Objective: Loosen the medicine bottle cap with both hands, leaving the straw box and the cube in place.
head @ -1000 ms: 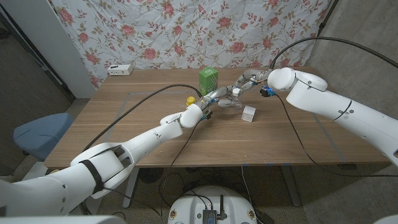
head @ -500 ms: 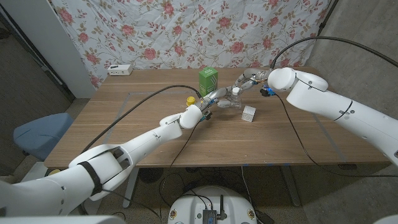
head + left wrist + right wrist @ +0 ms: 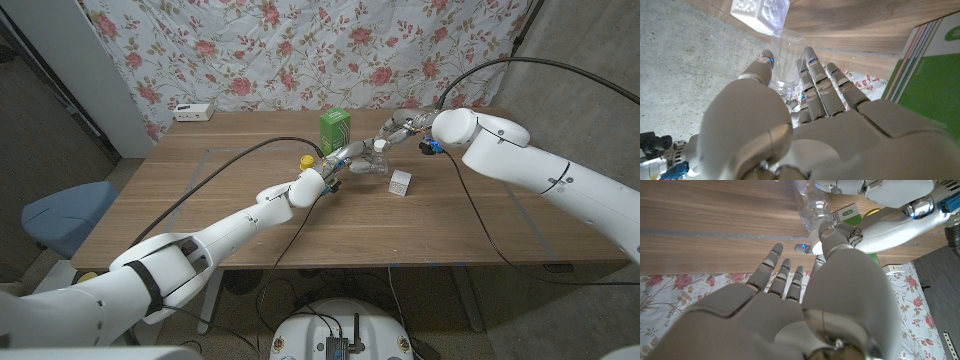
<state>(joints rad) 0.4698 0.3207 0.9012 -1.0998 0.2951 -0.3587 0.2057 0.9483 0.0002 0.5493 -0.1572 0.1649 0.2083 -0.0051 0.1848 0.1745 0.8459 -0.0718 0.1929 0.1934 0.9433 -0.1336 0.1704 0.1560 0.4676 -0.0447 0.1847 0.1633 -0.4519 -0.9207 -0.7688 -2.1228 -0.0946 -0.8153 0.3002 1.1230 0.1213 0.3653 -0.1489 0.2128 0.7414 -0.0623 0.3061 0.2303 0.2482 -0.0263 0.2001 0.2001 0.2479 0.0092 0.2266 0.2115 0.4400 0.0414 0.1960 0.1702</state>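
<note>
While the left hand (image 3: pixel 338 162) grips the clear medicine bottle (image 3: pixel 371 163), its cap (image 3: pixel 380 146) sits just left of the right hand (image 3: pixel 400 128), fingers spread around it.

wooden table (image 3: pixel 200 200) bears green straw box (image 3: pixel 334 129), white cube (image 3: pixel 401 182), yellow item (image 3: pixel 306 160).

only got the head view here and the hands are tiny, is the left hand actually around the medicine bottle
Observer: Yes. In the left wrist view the left hand holds the clear medicine bottle between thumb and fingers.
Operator: ok and is the right hand on the cap
Observer: In the right wrist view its thumb lies over the white cap, with a fingertip right beside it. I cannot tell whether the cap is actually pinched.
</note>
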